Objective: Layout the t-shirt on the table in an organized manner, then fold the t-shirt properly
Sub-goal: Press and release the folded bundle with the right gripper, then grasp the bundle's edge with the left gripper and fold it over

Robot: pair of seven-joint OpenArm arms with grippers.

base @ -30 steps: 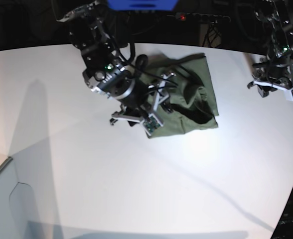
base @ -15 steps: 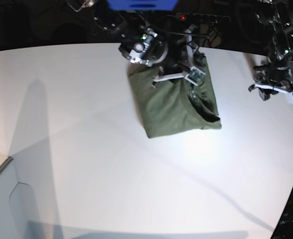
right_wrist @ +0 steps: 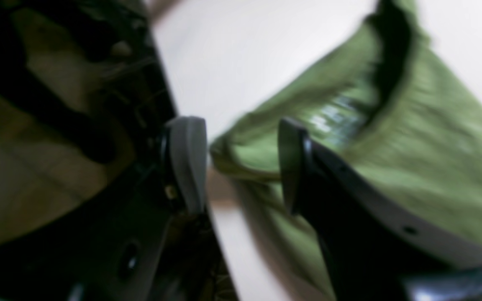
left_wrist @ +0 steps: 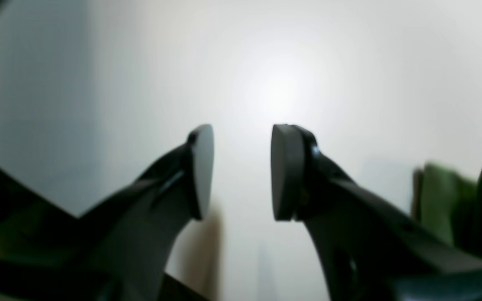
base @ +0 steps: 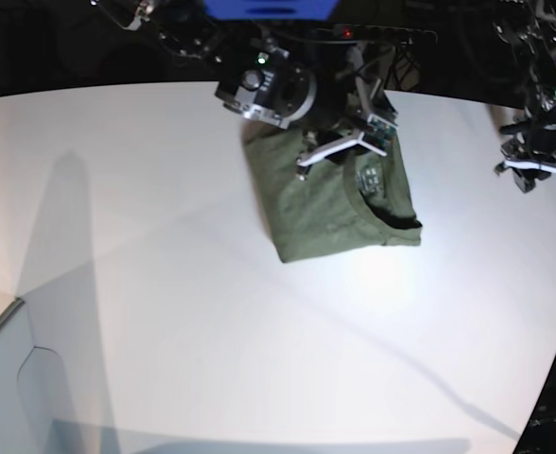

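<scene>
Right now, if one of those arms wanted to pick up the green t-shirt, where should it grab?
Probably the near-right corner of the t-shirt, beside the collar. It lies folded flat on the table, and that corner juts out free with bare table around it. Coming from the open near-right side lets the fingers slide under the edge, which looks layered.

The t-shirt (base: 330, 203) lies on the table (base: 212, 331), right hand (base: 339, 151) above it, left hand (base: 543, 175) well apart
</scene>
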